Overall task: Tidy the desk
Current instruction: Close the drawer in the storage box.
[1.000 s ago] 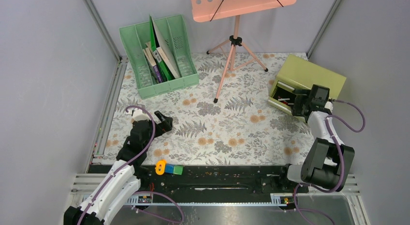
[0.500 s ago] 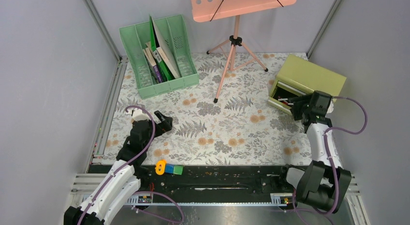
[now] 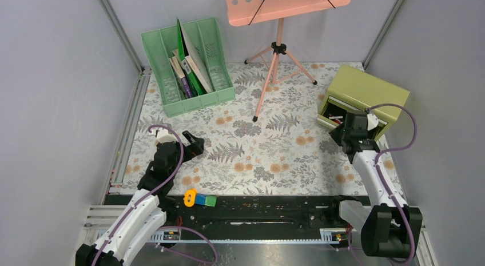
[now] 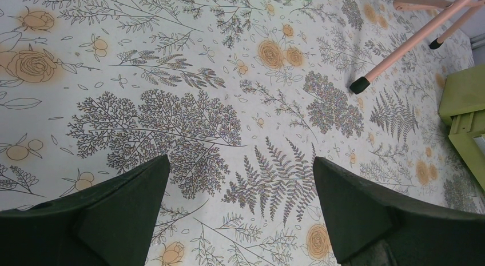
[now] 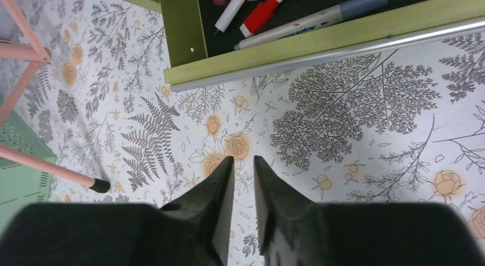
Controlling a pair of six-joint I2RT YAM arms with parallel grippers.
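The desk (image 3: pixel 257 146) is a flat top under a pale cloth printed with ferns and orange flowers. My left gripper (image 3: pixel 194 147) hovers low over its left part, jaws wide open with only cloth between them (image 4: pixel 240 158). My right gripper (image 3: pixel 338 135) hangs just in front of the open drawer (image 3: pixel 337 114) of the olive-green box (image 3: pixel 372 88). Its jaws (image 5: pixel 243 158) stand a narrow gap apart over the cloth and hold nothing. Several pens and markers (image 5: pixel 260 14) lie in the drawer.
A green slotted file rack (image 3: pixel 189 68) with books stands at the back left. A pink tripod stand (image 3: pixel 277 48) rises at the back middle, one foot (image 3: pixel 255 118) near the centre. An orange ring and blue-green blocks (image 3: pixel 197 198) sit on the near black rail.
My right gripper has drawn back from the drawer toward the near left, and its jaws have narrowed to a slit. The left arm has not moved.
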